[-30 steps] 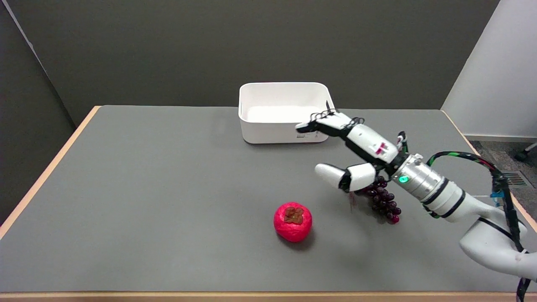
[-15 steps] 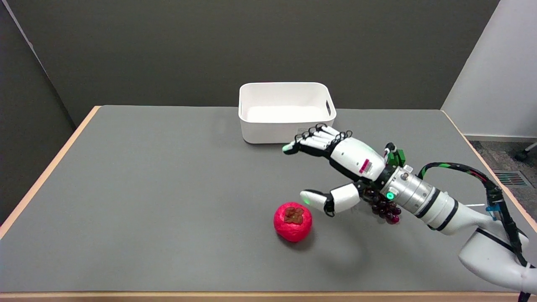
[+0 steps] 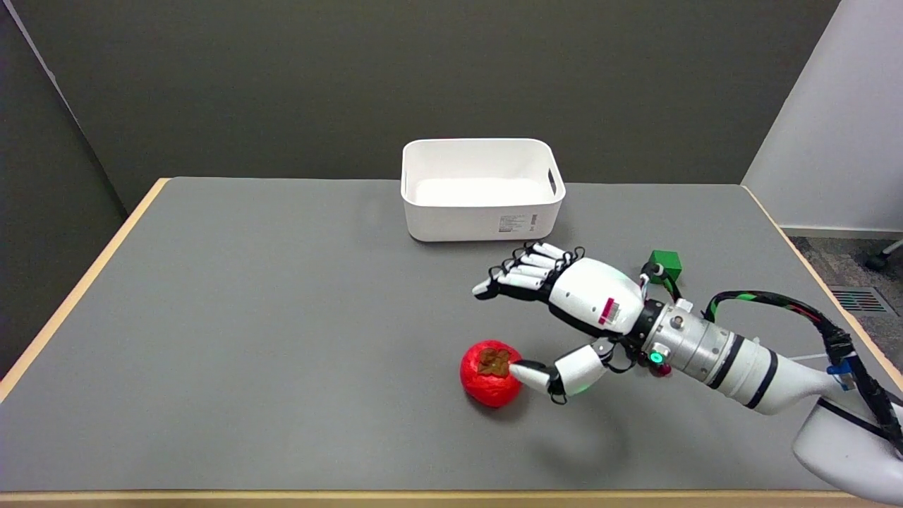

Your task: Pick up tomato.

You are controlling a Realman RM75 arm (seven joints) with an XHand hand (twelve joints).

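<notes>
Head view — one tomato (image 3: 492, 374), one white bin (image 3: 481, 189).

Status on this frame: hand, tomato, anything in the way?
Right hand open, thumb tip at the tomato, other fingers spread above. Tomato on the table, not gripped. Nothing between them.

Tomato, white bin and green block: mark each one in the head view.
tomato (image 3: 485, 377): head view, on its red skin left of the stem.
white bin (image 3: 480, 215): head view, on its front wall.
green block (image 3: 664, 264): head view, on its top face.
</notes>
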